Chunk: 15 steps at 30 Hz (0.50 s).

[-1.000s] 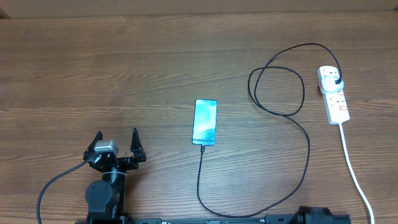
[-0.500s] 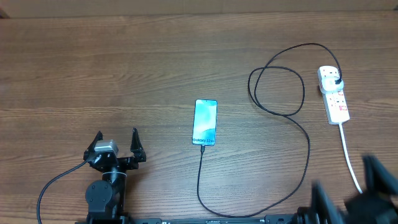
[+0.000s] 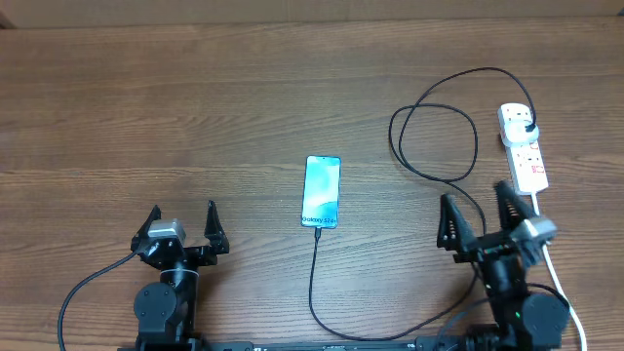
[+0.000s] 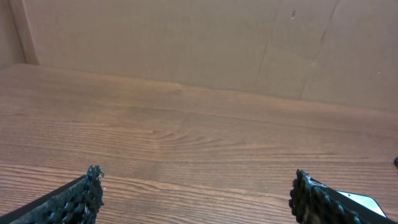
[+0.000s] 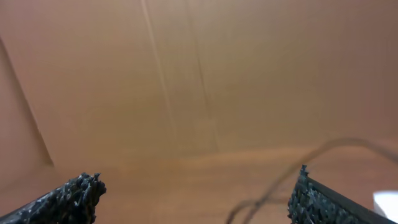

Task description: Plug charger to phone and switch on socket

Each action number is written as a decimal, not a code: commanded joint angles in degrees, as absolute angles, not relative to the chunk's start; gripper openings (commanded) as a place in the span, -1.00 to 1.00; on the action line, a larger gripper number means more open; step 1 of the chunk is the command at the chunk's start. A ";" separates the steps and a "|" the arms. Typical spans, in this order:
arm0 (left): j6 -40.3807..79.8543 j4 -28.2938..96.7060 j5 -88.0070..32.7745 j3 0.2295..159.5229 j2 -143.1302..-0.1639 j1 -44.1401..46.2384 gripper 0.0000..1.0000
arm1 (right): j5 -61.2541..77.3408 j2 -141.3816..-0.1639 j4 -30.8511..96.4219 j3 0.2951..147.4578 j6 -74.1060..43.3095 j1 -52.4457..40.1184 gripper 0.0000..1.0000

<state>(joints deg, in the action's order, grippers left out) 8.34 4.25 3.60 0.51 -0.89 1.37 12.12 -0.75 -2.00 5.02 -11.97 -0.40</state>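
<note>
We see the phone (image 3: 322, 191) lying flat mid-desk (image 3: 146, 97), with the charger (image 3: 313, 283) tip at its near edge. The cable loops right to its black plug, seated in the far end of the socket (image 3: 523, 148). Our left hand (image 3: 183, 211) and right hand (image 3: 476, 195) sit near us, both spread wide, grasping nothing.

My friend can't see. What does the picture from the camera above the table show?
A phone with a light blue screen lies on a wooden table, and a thin black charger loops from its bottom edge to a white socket at the right. Near the bottom, the left gripper and right gripper are both open, holding nothing.
</note>
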 commanded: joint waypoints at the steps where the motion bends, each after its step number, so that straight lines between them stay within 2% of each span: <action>1: 7.05 4.12 3.11 0.27 -0.32 0.78 0.99 | 9.78 -0.38 -2.79 2.37 -11.94 -0.25 0.99; 8: 7.05 4.12 3.11 0.27 -0.32 0.78 0.99 | 2.04 -0.40 -0.97 0.45 -11.92 -0.25 1.00; 15: 7.05 4.12 3.11 0.27 -0.32 0.78 1.00 | 2.00 -0.45 4.64 0.45 -11.94 -0.25 1.00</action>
